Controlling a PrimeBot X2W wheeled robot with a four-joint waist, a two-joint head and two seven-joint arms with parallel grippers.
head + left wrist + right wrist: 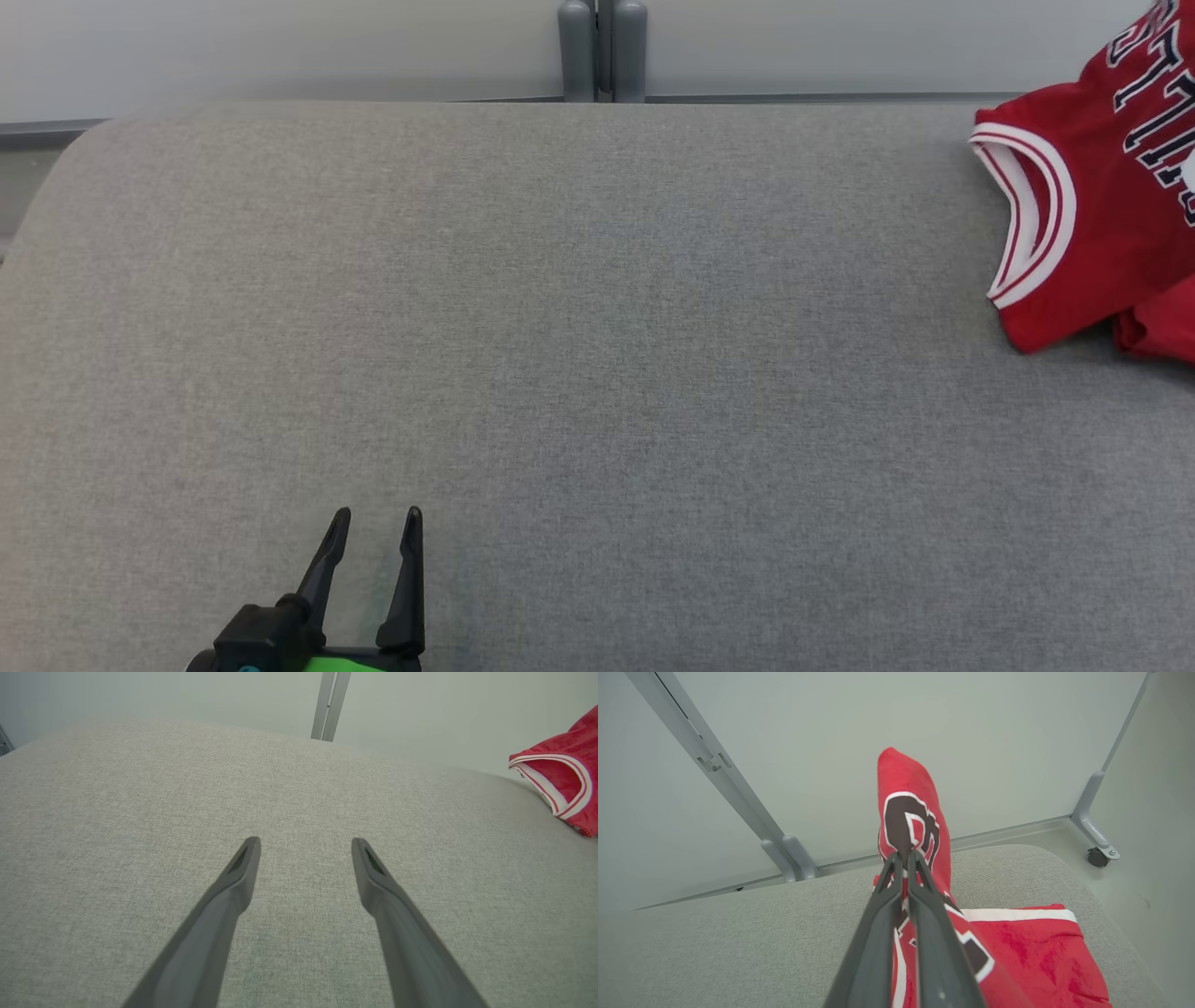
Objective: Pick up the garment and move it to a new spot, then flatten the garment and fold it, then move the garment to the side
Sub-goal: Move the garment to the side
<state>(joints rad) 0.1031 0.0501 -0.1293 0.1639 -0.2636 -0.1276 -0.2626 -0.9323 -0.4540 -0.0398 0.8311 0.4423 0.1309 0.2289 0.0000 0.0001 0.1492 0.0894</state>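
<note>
The garment (1092, 224) is a red jersey with white-trimmed armholes and dark lettering. It lies at the far right of the grey table (597, 373), partly cut off by the head view's edge. In the right wrist view my right gripper (904, 855) is shut on a fold of the garment (908, 807), and the pinched cloth stands up in a peak above the table. The garment's red edge (565, 779) also lies at the right of the left wrist view. My left gripper (378, 518) hovers open over bare table at the lower left, its fingers (243, 868) wide apart.
A pale partition wall with a grey post (602, 51) runs behind the table. A castor foot (1097, 856) of the partition stands on the floor past the table's right end. The table's corners are rounded.
</note>
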